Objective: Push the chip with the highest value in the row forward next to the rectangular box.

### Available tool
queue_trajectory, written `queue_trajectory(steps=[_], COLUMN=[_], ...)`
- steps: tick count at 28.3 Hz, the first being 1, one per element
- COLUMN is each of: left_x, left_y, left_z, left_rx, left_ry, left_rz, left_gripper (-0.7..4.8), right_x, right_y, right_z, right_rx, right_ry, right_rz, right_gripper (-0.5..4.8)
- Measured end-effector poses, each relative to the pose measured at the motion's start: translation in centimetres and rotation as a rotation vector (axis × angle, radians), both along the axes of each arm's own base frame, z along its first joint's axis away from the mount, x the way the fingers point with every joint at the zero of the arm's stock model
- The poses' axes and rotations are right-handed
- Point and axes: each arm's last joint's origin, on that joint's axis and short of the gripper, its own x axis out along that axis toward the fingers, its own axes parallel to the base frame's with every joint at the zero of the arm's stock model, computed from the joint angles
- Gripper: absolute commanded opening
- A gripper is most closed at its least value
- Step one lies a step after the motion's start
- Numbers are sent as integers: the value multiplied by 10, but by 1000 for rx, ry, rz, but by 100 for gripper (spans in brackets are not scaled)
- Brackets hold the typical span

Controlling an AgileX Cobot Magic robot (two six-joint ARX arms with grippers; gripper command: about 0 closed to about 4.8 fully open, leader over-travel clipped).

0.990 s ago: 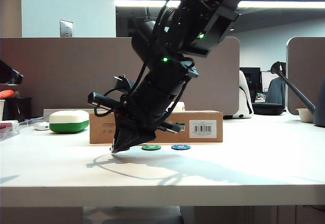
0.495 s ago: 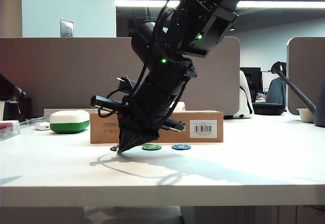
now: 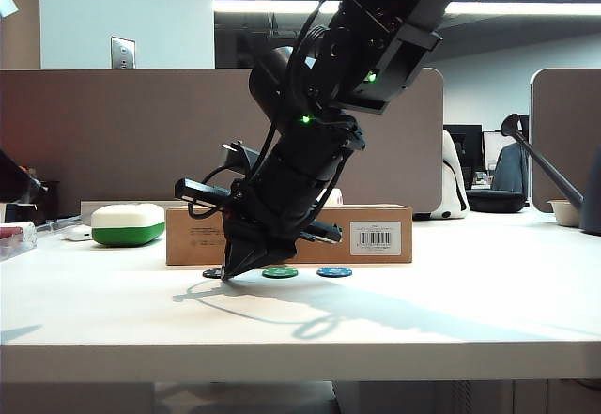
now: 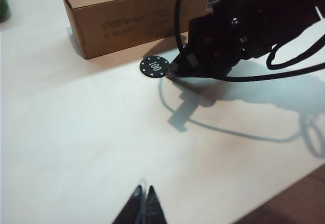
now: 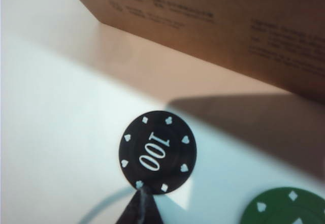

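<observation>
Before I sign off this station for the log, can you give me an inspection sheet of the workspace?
Surface: white table, bare in front.
Job's things: black round chip marked 100 short of the long brown cardboard box; green chip, blue chip in the row.
Clutter: green-and-white rounded case.
Grippers: right gripper jaws shut, tip at the black chip's edge; left gripper shut, holding nothing.
Cables: black loops on the right arm.
Surroundings: office partitions.
</observation>
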Motion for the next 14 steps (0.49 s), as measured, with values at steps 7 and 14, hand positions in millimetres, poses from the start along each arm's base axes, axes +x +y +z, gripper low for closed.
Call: queue_trajectory(steps=[7, 14], left_x=[0, 0], left_y=[0, 0], left_z=[0, 0], left_rx=[0, 0], left_ry=[0, 0], left_rz=[0, 0], left_gripper=[-5, -5], right_x=[1, 4], right_y=[4, 5], right_z=[-1, -3], right_rx=[23, 26], right_ry=[15, 0], right_rz=[30, 22], right_gripper=[-10, -10])
